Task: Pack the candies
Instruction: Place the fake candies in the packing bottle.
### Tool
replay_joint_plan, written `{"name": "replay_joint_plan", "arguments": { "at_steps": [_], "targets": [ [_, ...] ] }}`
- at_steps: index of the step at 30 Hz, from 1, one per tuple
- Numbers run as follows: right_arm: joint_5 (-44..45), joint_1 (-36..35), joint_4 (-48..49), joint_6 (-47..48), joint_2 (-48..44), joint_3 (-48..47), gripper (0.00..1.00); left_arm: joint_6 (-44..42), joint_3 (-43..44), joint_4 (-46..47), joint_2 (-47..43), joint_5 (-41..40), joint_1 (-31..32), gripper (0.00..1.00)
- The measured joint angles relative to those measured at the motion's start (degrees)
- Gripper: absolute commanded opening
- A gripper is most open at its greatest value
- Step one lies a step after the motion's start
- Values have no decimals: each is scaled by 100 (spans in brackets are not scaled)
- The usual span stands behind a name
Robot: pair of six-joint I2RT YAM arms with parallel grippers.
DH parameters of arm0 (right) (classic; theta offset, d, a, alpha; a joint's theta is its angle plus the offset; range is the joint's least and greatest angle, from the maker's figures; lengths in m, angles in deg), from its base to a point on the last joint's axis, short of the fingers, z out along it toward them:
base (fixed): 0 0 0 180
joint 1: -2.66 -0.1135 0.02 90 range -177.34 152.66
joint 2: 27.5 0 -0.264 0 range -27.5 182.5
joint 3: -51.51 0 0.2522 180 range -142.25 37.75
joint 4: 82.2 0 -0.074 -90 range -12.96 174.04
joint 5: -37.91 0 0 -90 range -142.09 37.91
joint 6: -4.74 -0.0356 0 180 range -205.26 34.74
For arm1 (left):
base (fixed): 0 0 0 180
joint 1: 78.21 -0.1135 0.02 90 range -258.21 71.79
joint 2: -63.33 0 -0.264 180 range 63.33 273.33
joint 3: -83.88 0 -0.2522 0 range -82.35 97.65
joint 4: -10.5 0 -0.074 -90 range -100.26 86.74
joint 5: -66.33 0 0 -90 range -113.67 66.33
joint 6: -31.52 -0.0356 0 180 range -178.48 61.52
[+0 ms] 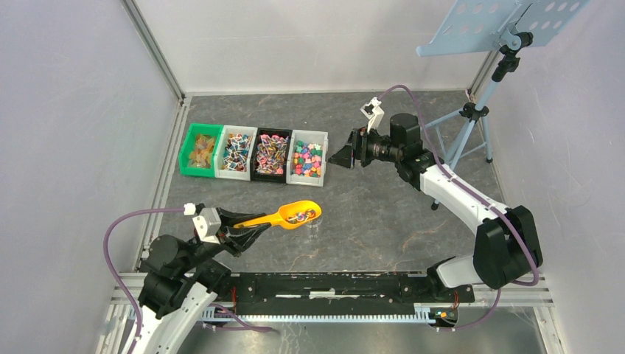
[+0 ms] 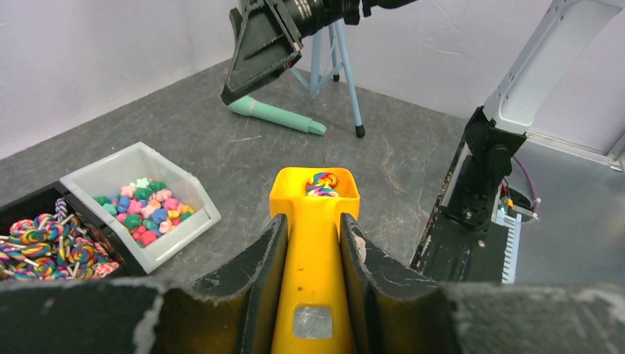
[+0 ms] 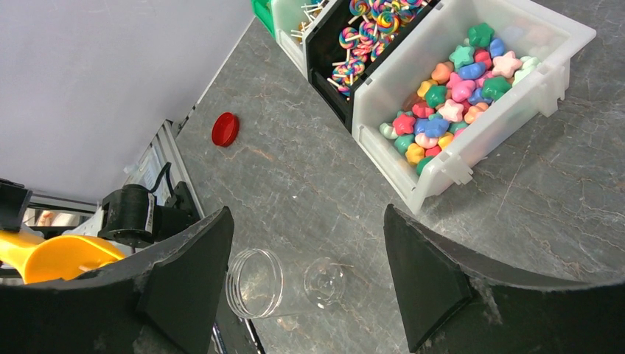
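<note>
Jaws: the left gripper [image 2: 311, 225] is clamped on the handle of the scoop [image 2: 313, 199]. The right gripper [image 3: 306, 215] stands wide apart with nothing in it.
Candies: a few swirled lollipops [image 2: 322, 183] sit in the scoop's bowl. The rest fill the bins [image 1: 308, 135].
Places, from above: the bins run from 12 to 10 o'clock of the scoop's bowl. The right gripper hangs at 3 o'clock of the row, just beside the last bin.
Jar: the jar [image 3: 254, 284] is clear and stands upright under the scoop's bowl. The lid [image 3: 225, 129] is at 12 o'clock of it in the right wrist view, well apart.
Handling: from where I stand, the candies look light, hard and loose. They would likely roll or spill if the scoop tips, and the sticks may snag. Scooping suits them better than pinching.
Hold: the jar looks smooth and stands upright, so I would take it across the body near the mouth.
Count: four bins, one scoop, one jar, one lid. The candies are too many and too small to count.
</note>
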Motion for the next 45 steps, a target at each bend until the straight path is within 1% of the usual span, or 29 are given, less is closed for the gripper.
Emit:
{"name": "replay_joint_plan", "arguments": {
  "at_steps": [12, 24, 29, 45],
  "targets": [
    [9, 0, -160, 103, -146, 0, 81, -13, 0, -361, 0, -2, 0, 2],
    [7, 0, -197, 101, -400, 0, 81, -59, 0, -527, 0, -470, 0, 2],
    [13, 0, -199, 98, -494, 2, 84, -57, 0, -627, 0, -686, 0, 2],
    [160, 0, -260, 136, -756, 2, 85, -57, 11, -750, 0, -686, 0, 2]
  ]
}}
